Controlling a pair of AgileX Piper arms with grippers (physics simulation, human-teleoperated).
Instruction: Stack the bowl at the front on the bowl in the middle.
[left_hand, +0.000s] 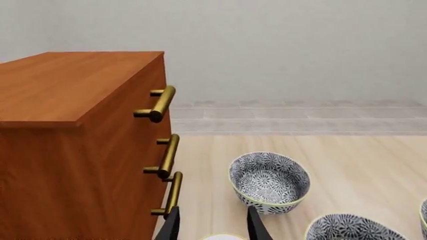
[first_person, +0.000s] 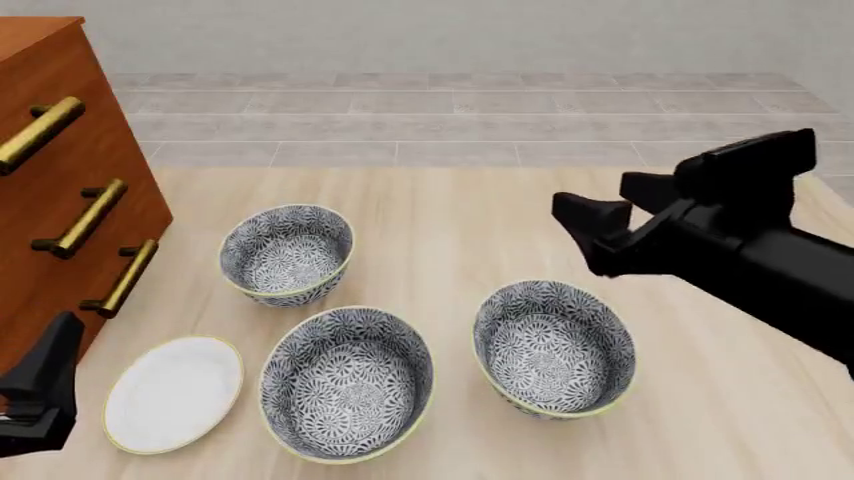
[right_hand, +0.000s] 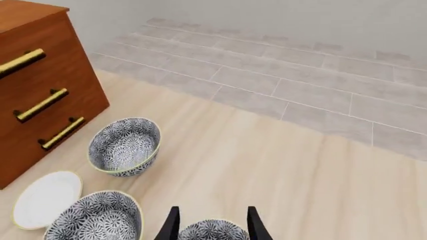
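Three alike flower-patterned bowls stand on the table. The bowl at the front is nearest the arms, and the bowl in the middle stands to its right. My right gripper hangs open and empty above and behind the middle bowl, whose rim shows between the fingers in the right wrist view. At the front left my left gripper is open and empty, low over the white plate, left of the front bowl.
A third bowl stands at the back left. The wooden drawer cabinet with brass handles fills the left side, close to my left gripper. Tiled floor lies beyond the table's far edge.
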